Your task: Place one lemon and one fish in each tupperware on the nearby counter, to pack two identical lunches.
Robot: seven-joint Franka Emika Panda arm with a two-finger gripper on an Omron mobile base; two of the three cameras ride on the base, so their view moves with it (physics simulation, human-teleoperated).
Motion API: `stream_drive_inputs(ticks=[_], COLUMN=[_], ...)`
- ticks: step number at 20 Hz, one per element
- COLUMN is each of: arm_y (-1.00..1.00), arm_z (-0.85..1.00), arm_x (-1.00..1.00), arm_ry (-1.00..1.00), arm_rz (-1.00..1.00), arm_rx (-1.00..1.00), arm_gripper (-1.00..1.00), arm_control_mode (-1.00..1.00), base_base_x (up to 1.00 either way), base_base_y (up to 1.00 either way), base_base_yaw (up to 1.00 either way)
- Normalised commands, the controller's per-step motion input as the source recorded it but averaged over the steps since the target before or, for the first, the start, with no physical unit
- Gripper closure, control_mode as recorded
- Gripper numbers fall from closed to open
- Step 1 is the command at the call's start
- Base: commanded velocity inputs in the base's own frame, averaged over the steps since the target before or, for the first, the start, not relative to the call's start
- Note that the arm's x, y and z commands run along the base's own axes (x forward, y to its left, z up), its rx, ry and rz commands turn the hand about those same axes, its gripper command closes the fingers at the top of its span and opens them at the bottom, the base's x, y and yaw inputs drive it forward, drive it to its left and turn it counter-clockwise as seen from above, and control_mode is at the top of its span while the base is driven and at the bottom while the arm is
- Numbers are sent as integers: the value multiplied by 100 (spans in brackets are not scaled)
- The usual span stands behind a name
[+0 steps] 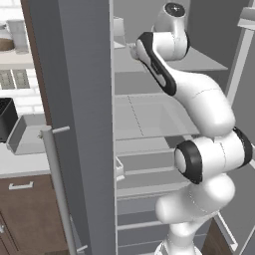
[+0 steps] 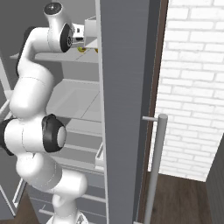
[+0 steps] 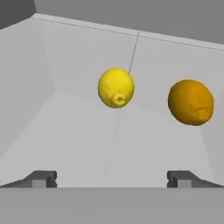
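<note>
In the hand view the small round bright-yellow lemon [image 3: 115, 87] is seen resting on a pale grey fridge shelf [image 3: 87, 144], straight ahead of the spread, empty tool [image 3: 112, 179], with the orange-yellow lemon [image 3: 190, 102] beside it, off-centre.

Open grey fridge door [image 1: 74, 114] with bar handle [image 2: 155, 166], white brick wall [image 2: 192, 87], dark wooden floor [image 2: 183, 201], brown cabinets [image 1: 30, 214]
</note>
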Motion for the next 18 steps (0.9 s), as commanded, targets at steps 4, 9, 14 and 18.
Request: stream_drive_inputs(ticks=[4,9,14,18], arm_y=[1,15,3,0], arm_z=[-13,-61,-19,-1], arm_x=[64,8,42,55], arm_ry=[10,-32,-13,3], arm_rz=[0,0,0,0], arm_rx=[0,0,0,0], arm_gripper=[-100,-100,-100,-100], arm_control_mode=[-100,-100,-100,-100], base_base_x=[0,0,0,0], base_base_y=[0,0,0,0], base_base_yaw=[0,0,0,0])
